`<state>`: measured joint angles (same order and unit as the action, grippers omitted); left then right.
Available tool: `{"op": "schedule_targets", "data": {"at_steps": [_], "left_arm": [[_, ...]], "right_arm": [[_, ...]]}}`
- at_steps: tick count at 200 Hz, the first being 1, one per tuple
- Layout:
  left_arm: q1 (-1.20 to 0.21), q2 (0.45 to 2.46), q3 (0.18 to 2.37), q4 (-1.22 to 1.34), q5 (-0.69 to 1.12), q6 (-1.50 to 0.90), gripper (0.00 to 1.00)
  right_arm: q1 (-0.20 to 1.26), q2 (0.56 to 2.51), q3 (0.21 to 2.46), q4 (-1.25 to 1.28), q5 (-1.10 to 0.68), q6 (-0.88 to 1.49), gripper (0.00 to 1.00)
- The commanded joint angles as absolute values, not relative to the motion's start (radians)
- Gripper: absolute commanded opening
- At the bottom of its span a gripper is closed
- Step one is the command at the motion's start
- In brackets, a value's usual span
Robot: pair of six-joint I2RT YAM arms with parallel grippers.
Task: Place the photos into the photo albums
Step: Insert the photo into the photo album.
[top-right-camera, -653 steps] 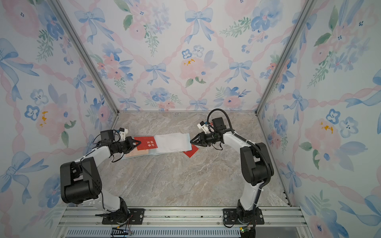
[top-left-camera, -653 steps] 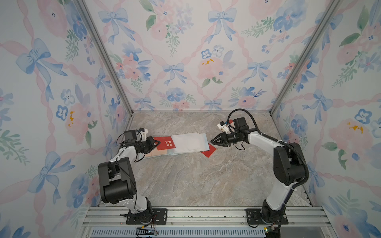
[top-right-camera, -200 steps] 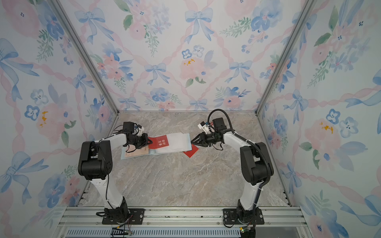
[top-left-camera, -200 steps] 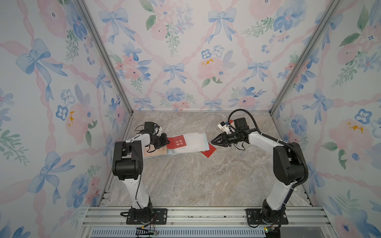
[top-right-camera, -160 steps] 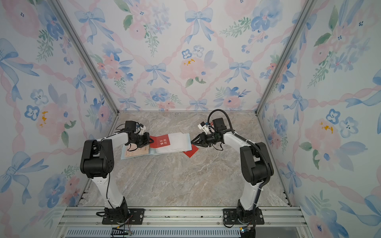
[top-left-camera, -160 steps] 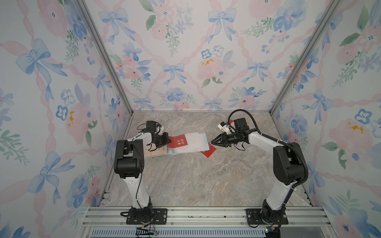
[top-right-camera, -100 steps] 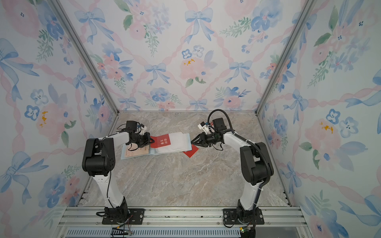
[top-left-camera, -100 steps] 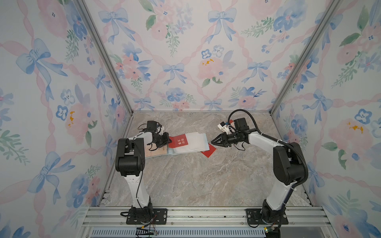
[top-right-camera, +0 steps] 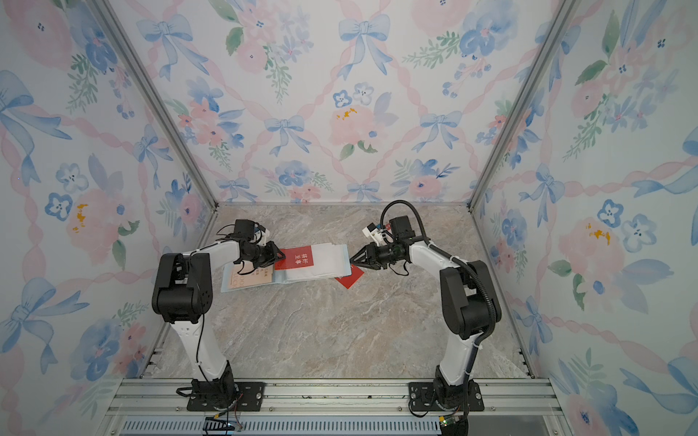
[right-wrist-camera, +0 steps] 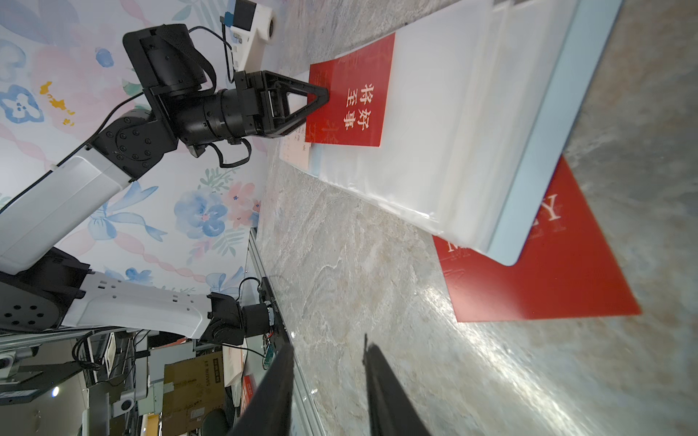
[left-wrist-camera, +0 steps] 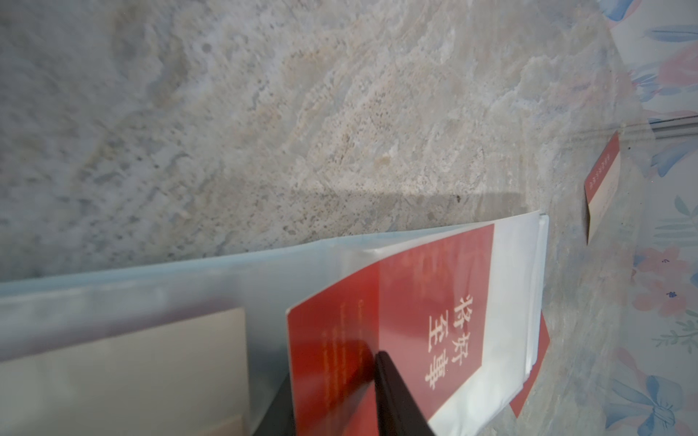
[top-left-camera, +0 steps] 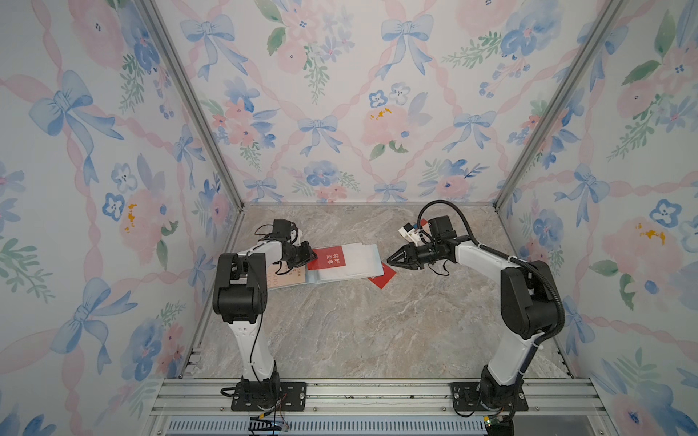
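Marble-patterned counter (top-left-camera: 359, 332) floors a booth walled in bow-and-flower wallpaper (top-left-camera: 332, 113). Toward the back of it the photo album (top-left-camera: 357, 264) lies open and flat, with its pale blue cover showing as an edge under white and clear sleeve pages.

A red card (top-left-camera: 330, 257) with white Chinese characters sits on the album's right-hand page. The left wrist view shows it partly slid under the clear sleeve (left-wrist-camera: 434, 302), its outer end still bare. A cream card (top-left-camera: 287, 280) lies on the left-hand page. A second red card (right-wrist-camera: 547, 271) with pale lettering lies on the counter, tucked partly under the album's right corner.

The left pincer (right-wrist-camera: 326, 96) is at the bare end of the red card. Its jaws stand a little apart, astride that end, and no clamp on it shows. The right pincer (right-wrist-camera: 328, 347) is held up over the counter, just beside the album's right edge. Its jaws are likewise a little parted and hold nothing.
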<state>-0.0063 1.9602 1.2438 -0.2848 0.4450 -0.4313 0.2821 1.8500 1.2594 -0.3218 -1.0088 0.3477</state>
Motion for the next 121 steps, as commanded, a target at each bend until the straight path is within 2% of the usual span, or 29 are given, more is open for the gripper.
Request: {"op": "schedule_targets", "data": {"at_steps": [1, 67, 121], "left_arm": [[0.0, 1.927, 1.249, -0.322, 0.39, -0.431, 0.32], [0.02, 1.892, 1.287, -0.391, 0.316, -0.416, 0.39], [0.023, 1.859, 1.285, -0.42, 0.284, -0.416, 0.36]], "right_arm": [[0.277, 1.842, 1.258, -0.337, -1.013, 0.336, 0.33], [0.276, 1.847, 1.258, -0.336, -1.014, 0.334, 0.33], [0.276, 1.853, 1.259, -0.333, -1.014, 0.335, 0.33]]}}
